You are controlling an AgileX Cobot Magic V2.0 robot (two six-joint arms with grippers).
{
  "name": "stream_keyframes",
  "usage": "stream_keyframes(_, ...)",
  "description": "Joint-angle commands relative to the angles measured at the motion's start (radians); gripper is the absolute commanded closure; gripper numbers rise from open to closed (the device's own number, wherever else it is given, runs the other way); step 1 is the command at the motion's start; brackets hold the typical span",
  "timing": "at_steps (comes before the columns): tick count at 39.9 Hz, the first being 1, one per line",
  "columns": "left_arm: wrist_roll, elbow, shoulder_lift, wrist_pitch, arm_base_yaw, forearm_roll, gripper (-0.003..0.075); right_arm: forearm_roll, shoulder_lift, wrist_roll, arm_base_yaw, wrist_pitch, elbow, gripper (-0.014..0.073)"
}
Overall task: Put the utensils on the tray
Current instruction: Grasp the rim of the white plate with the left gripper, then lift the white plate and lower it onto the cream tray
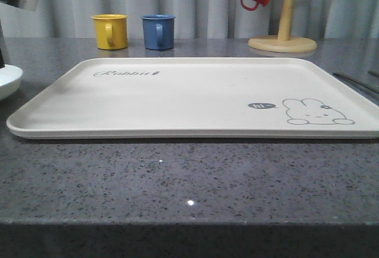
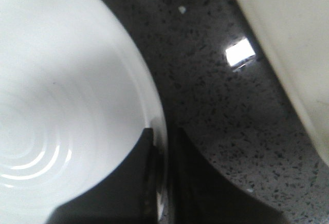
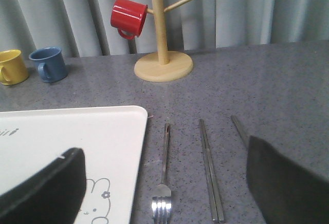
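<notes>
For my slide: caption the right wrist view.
Open right end effector above fork and chopsticks beside tray.

Cream tray (image 1: 195, 101) printed with grey cursive script "Rabbit" (image 1: 125, 73) near its far left corner, followed by a tiny dark mark too small to make out. Near the tray's front right corner, a small dark speech bubble (image 1: 261, 105) holding the light letters "hi", with a further stroke after them too small to read, just left of the outlined rabbit drawing (image 1: 317, 112). From the right wrist view, only the tail end of the script visible at the tray's edge, not legible. No other readable text, numbers or brands anywhere.
</notes>
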Motion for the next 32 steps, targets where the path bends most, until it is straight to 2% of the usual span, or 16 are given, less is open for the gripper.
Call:
stream_keyframes(1, -0.009, -0.056, -0.071, 0.002, -0.006, 0.006, 0.0738, 0.004, 0.019, -0.007, -0.005, -0.079, -0.035, -0.0060)
stream_keyframes(7, -0.038, -0.150, -0.122, -0.013, -0.070, 0.092, 0.0738, 0.004, 0.019, -0.007, -0.005, -0.079, -0.035, -0.0060)
stream_keyframes(13, -0.038, -0.256, -0.127, -0.015, -0.187, 0.087, 0.0738, 0.004, 0.019, -0.007, -0.005, -0.079, -0.035, -0.0060)
stream_keyframes(23, -0.047, -0.373, -0.050, -0.033, -0.419, -0.008, 0.0738, 0.004, 0.019, -0.007, -0.005, -0.079, -0.035, -0.0060)
stream_keyframes(32, -0.047, -0.393, 0.063, -0.016, -0.493, -0.074, 0.0738, 0.004, 0.019, -0.007, -0.005, -0.079, -0.035, -0.0060)
